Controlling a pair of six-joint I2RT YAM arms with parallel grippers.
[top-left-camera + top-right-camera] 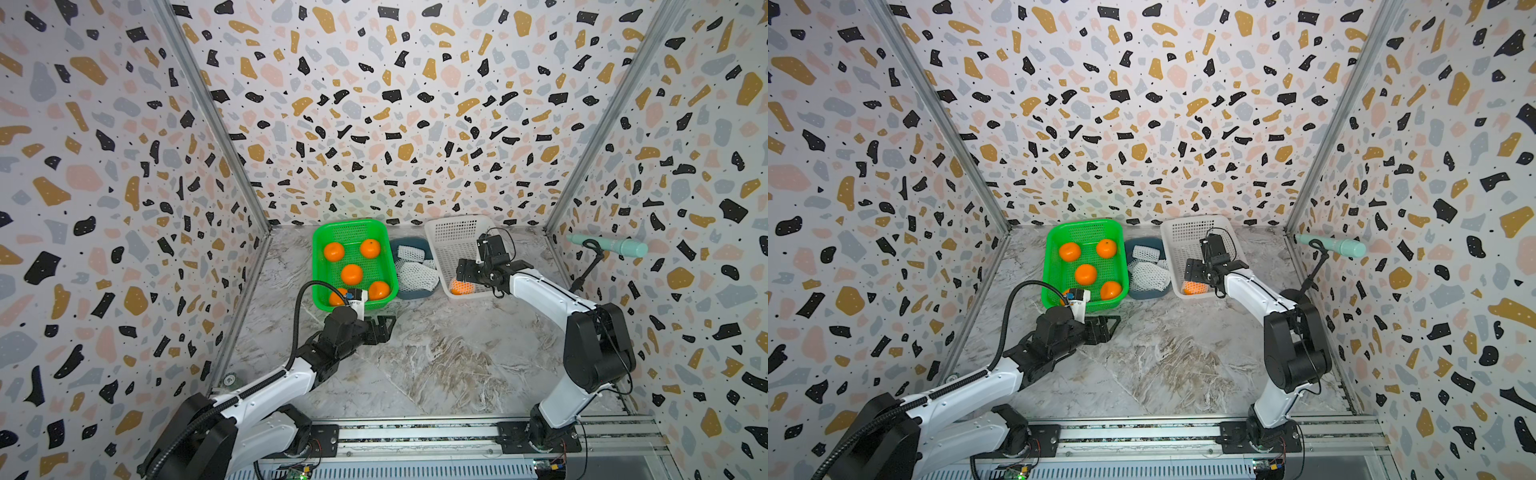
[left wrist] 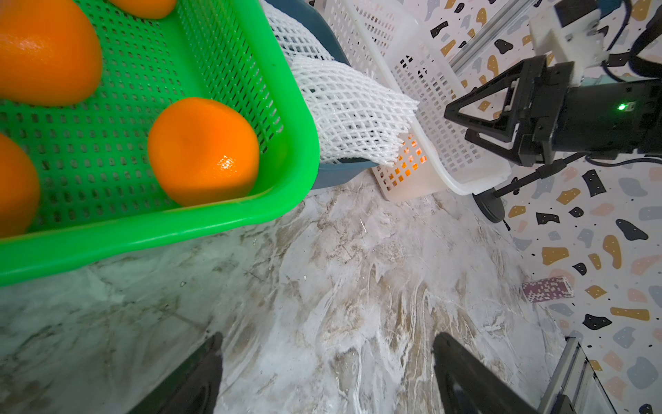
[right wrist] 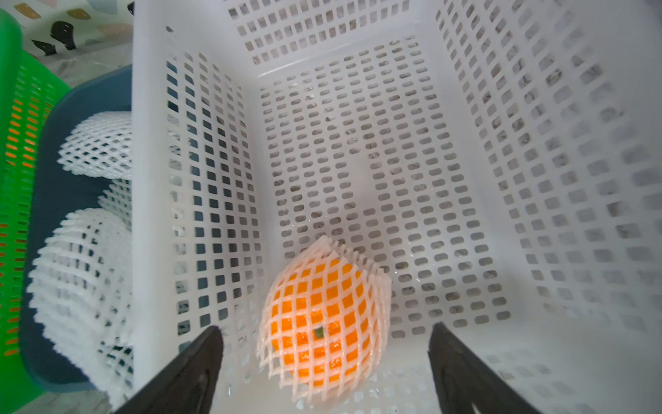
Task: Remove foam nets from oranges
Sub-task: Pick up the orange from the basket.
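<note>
Oranges [image 1: 351, 274] first: four bare ones sit in plain sight in the green basket [image 1: 318, 270]. What looks like a fifth is at its near edge, mostly hidden behind the left arm's wrist in both top views, so I'm not 100% on that one. The last one, the netted orange [image 3: 322, 322], lies on the floor of the white basket [image 1: 435, 249] near its front end. It's wrapped in white mesh with the stem dimple showing through.

Between the two baskets sits a blue bin [image 1: 415, 294] with loose nets [image 1: 415, 274] piled in it, and one of them hangs over the rim.

Over at the white basket, the right gripper [image 3: 325, 331] points down at the netted orange. Its jaws are spread wide, one finger on either side of the fruit with a clear gap each way, so nothing is gripped.

Meanwhile the left gripper [image 2: 326, 338] hangs over the bare table [image 1: 415, 365], just in front of the green basket's near right corner. Jaws are wide apart there too, with nothing between them but marble.
</note>
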